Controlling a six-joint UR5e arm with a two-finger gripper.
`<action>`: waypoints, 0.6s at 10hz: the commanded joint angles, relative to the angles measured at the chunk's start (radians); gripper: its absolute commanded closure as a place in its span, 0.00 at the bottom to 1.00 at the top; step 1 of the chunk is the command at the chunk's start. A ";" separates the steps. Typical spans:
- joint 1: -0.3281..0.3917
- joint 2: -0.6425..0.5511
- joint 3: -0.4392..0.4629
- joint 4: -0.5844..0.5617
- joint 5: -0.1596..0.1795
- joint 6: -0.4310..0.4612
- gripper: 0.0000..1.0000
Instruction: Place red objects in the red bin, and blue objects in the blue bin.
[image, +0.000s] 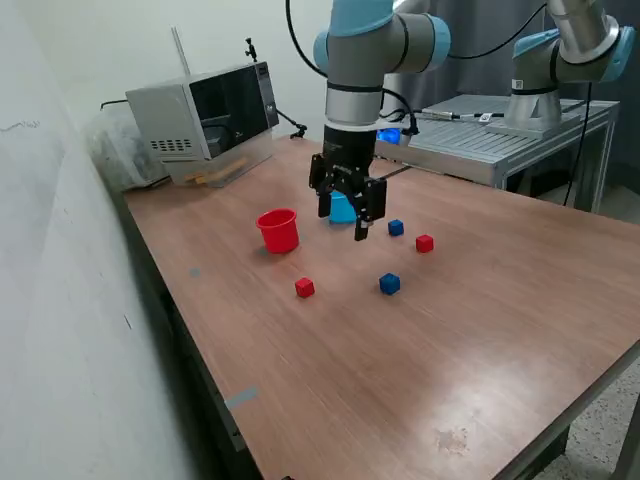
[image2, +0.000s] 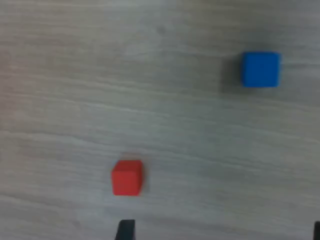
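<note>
You're looking at a long brown wood-grain desk set against a plain white wall. A silver microwave oven with a dark door sits at its far corner, a grey metal table behind it, speckled floor below.

UR5e arm showing silver tubes and light blue joint caps.
A black two-finger gripper is hanging below a silver wrist ring; black cables are trailing along the upper arm.
</note>
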 joint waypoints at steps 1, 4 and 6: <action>-0.052 0.085 -0.048 -0.007 -0.002 -0.002 0.00; -0.053 0.108 -0.053 -0.021 0.000 -0.001 0.00; -0.053 0.141 -0.077 -0.022 0.002 -0.003 0.00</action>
